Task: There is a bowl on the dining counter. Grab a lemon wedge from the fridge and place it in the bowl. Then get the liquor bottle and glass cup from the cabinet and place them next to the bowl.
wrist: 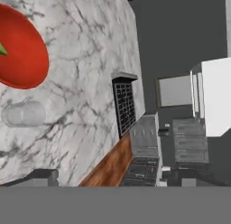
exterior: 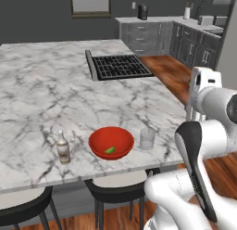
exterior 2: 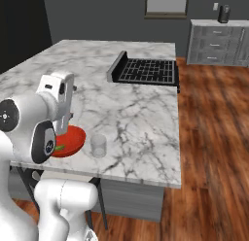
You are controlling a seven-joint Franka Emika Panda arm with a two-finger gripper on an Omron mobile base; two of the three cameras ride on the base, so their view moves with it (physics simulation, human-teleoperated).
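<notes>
You see the bowl [exterior: 111,142] with the lemon wedge [exterior: 109,150] inside, bottle [exterior: 63,148] and glass cup [exterior: 147,137] flanking it on the desk [exterior: 41,90]; the fingers stand wide, holding nothing.

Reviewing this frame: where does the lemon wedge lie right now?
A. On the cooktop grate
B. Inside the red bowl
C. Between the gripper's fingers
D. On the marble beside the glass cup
B: the small yellow-green lemon wedge rests inside the red bowl on the dining counter, with the glass cup on one side of the bowl and the liquor bottle on the other.
</notes>
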